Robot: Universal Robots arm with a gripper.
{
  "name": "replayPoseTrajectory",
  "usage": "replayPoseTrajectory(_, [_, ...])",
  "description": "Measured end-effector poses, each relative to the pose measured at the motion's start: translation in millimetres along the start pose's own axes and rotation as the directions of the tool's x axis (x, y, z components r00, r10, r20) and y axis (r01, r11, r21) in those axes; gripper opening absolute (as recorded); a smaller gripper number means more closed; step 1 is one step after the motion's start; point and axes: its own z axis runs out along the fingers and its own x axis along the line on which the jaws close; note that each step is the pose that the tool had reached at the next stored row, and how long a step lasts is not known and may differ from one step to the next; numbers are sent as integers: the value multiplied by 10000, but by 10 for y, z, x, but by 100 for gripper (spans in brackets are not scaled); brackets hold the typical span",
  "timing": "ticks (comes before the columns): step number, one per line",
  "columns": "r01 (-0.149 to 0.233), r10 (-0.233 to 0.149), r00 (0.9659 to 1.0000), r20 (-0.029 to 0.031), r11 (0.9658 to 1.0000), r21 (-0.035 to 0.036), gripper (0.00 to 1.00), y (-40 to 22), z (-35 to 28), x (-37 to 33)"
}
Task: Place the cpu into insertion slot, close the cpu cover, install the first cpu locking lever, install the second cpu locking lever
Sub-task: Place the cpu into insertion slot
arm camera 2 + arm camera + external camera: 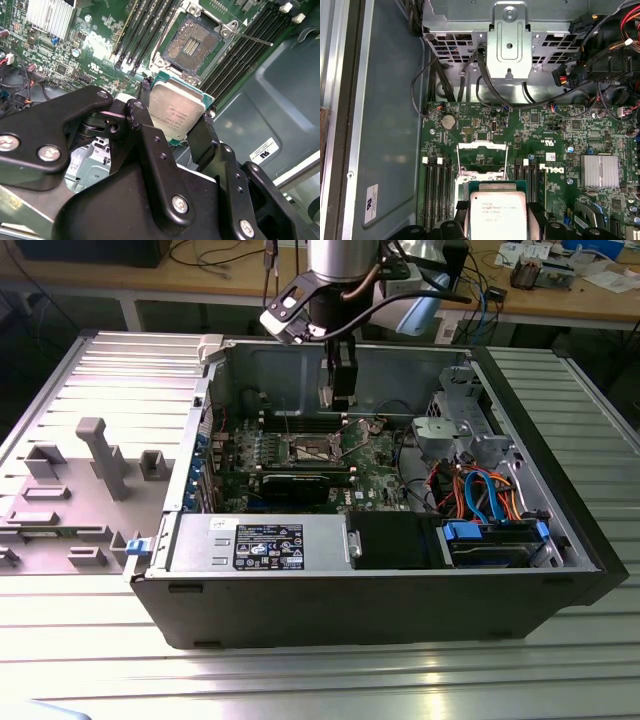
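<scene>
Open computer case (pixel 300 592) on a ribbed metal table (pixel 400 680). The claw (pixel 175 119) grips the chip (pixel 178 107) by two edges, the open socket (pixel 191 47) just beyond its fingertips. A tilted release could bend socket pins.

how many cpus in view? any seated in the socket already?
1. The cpu is clamped between the jaws, above the board beside the insertion slot, whose contact bed is bare. None seated.
</scene>
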Motion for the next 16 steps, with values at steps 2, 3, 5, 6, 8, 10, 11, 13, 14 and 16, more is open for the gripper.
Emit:
replayPoseTrajectory(2, [0, 0, 10000, 0, 10000, 0, 55, -1, 16, 0])
replayPoseTrajectory(3, [-1, 1, 10000, 1, 10000, 1, 55, -2, 24, 0])
replayPoseTrajectory(5, [0, 0, 10000, 1, 10000, 1, 55, -3, 32, -1])
replayPoseTrajectory(6, [0, 0, 10000, 1, 10000, 0, 55, -3, 35, -1])
replayPoseTrajectory(8, [0, 0, 10000, 0, 10000, 0, 55, -3, 41, 0])
replayPoseTrajectory(10, [0, 0, 10000, 2, 10000, 1, 55, -4, 46, -1])
replayPoseTrajectory(11, [0, 0, 10000, 0, 10000, 0, 55, -4, 48, -1])
replayPoseTrajectory(13, [0, 0, 10000, 1, 10000, 1, 55, -4, 48, -1])
replayPoseTrajectory(14, [0, 0, 10000, 1, 10000, 0, 55, -4, 48, -1])
replayPoseTrajectory(16, [0, 0, 10000, 0, 10000, 0, 55, -4, 48, -1])
